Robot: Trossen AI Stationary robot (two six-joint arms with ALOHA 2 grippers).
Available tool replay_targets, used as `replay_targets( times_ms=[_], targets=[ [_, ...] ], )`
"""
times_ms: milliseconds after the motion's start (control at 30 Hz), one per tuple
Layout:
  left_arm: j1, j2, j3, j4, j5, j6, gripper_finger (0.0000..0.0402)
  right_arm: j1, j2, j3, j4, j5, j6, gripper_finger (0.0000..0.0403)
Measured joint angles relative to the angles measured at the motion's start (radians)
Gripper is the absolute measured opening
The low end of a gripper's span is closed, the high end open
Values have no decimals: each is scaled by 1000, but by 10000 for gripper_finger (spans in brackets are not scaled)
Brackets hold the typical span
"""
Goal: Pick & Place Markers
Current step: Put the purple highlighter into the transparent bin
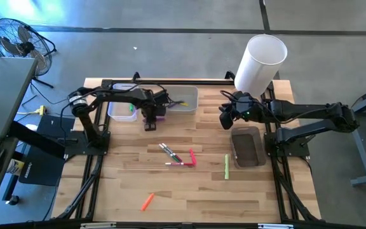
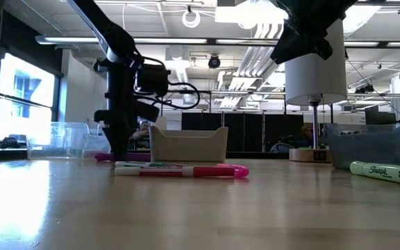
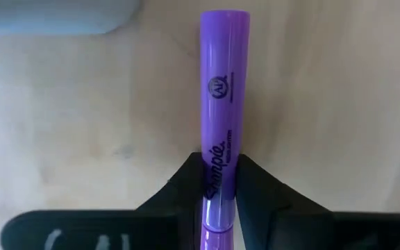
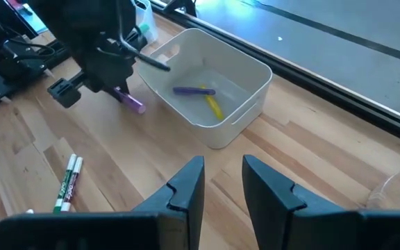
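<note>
Purple marker (image 3: 223, 90) flat on tabletop (image 1: 170, 191), just beside white bin (image 4: 252, 69). My left tool (image 3: 219, 182) pinching it mid-barrel. Light, stiff, slick plastic; could twist, so a centred grip looks best. Right tool (image 4: 222, 182) spread, idle, well apart from bin.

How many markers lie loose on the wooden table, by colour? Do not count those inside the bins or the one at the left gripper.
White-bodied markers: 3
Pink marker: 1
Yellow-green marker: 1
Orange marker: 1
Total: 6
Left out: the purple marker between the fingers of the left gripper.
</note>
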Motion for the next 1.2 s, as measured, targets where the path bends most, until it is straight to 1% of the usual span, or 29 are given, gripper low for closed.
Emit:
replay_targets(
  times_ms=[133, 300, 367, 567, 733, 933, 1067, 1200],
  targets=[
    [-51, 0, 0, -19, -18, -33, 52, 0, 0, 0, 0, -1, -6, 87],
    [-126, 2, 13, -71, -24, -117, 51, 0, 0, 0, 1, -18, -28, 87],
    [-157, 4, 36, -131, -10, -150, 51, 0, 0, 0, 1, -33, -39, 87],
    [-237, 4, 129, -252, -14, -230, 51, 0, 0, 0, 1, -41, -57, 87],
    [-279, 4, 221, -367, -8, -301, 51, 0, 0, 0, 1, -53, -79, 87],
    [-283, -4, 311, -476, 82, -314, 51, 0, 0, 0, 3, -54, -97, 87],
    [-263, -64, 321, -493, 92, -300, 51, -1, 0, 0, 4, -53, -98, 87],
    [-188, -138, 319, -494, 90, -289, 51, -1, 0, 0, 5, -48, -98, 87]
  ],
)
